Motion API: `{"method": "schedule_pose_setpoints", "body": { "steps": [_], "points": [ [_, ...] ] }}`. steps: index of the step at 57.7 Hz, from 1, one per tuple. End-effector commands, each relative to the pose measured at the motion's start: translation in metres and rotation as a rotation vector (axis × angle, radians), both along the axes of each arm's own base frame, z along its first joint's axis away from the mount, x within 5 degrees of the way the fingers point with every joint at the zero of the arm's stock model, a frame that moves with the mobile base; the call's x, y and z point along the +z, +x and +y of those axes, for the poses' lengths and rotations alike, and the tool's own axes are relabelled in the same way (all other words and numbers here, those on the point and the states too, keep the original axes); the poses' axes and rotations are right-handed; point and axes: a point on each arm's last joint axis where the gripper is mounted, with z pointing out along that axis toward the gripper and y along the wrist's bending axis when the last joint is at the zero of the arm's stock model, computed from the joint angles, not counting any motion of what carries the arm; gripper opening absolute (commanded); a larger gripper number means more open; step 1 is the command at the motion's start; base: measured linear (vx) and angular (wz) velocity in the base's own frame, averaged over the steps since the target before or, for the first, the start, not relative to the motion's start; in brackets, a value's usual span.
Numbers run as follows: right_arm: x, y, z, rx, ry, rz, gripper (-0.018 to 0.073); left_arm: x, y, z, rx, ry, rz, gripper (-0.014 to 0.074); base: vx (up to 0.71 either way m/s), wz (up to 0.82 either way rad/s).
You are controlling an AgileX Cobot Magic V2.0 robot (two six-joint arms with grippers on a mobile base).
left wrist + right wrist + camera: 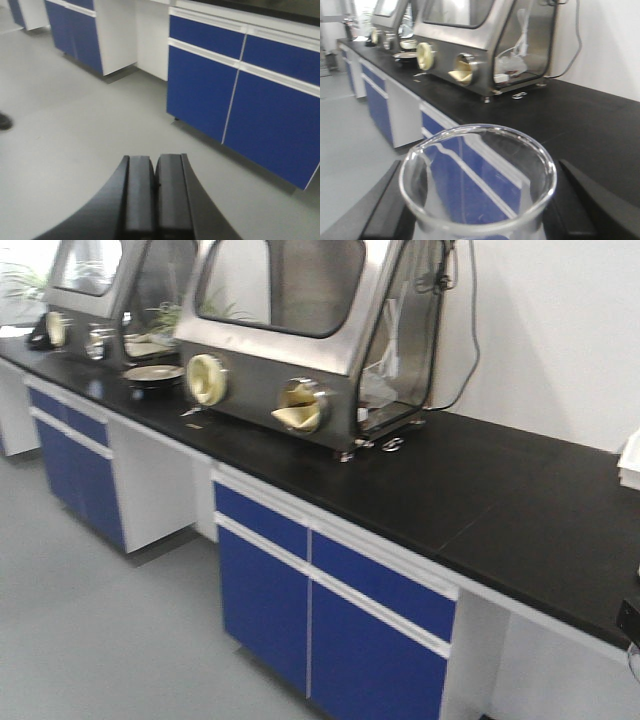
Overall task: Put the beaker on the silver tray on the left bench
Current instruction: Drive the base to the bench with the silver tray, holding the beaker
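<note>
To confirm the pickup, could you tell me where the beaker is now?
In the right wrist view, the beaker sits between the jaws of the right gripper, in front of the black bench.

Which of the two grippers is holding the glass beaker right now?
The right gripper: the beaker sits between its jaws. The left gripper is shut on nothing, pointing at the floor.

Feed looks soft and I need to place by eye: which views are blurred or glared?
Front view: soft all over, bright glare at top left washing out the far end of the bench. Left wrist: shut claw fairly sharp, cabinets slightly blurred. Right wrist: beaker rim out of focus with bright highlights, bench behind clearer.
</note>
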Motion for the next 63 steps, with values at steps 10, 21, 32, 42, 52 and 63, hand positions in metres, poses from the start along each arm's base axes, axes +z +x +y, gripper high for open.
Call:
{"method": "schedule_pose_setpoints", "body": {
  "steps": [10,21,32,42,52,63],
  "points": [
    [0.0158,-0.0017,0.0028,0.037,0.009,-0.092,-0.0004,-0.0016,0.0014,-0.0005,-0.004,-0.011,-0.067,0.0001,0.45,-0.58],
    [0.0158,-0.0017,0.0028,0.037,0.009,-0.092,-0.0004,-0.0016,0.0014,-0.0005,-0.004,-0.011,-0.067,0.0001,0.41,-0.79],
    [0.0158,-0.0017,0.0028,0.037,0.009,-0.092,-0.0004,-0.0016,0.0014,-0.0005,-0.004,-0.011,-0.067,0.0001,0.37,-0.74],
    [0.0158,-0.0017,0.0028,0.037,0.009,-0.092,-0.0004,-0.0016,0.0014,-0.0005,-0.004,-0.011,-0.067,0.0001,0.33,-0.57],
    [0.0158,-0.0017,0.0028,0.037,0.009,-0.092,-0.0004,-0.0016,0.0014,-0.0005,-0.004,-0.011,-0.067,0.0001,0.31,-0.44],
    [0.0158,-0.0017,0.0028,0.037,0.009,-0.092,-0.0004,-0.0016,0.0014,-0.0005,-0.004,-0.011,-0.067,0.0001,0.28,-0.33]
  ]
}}
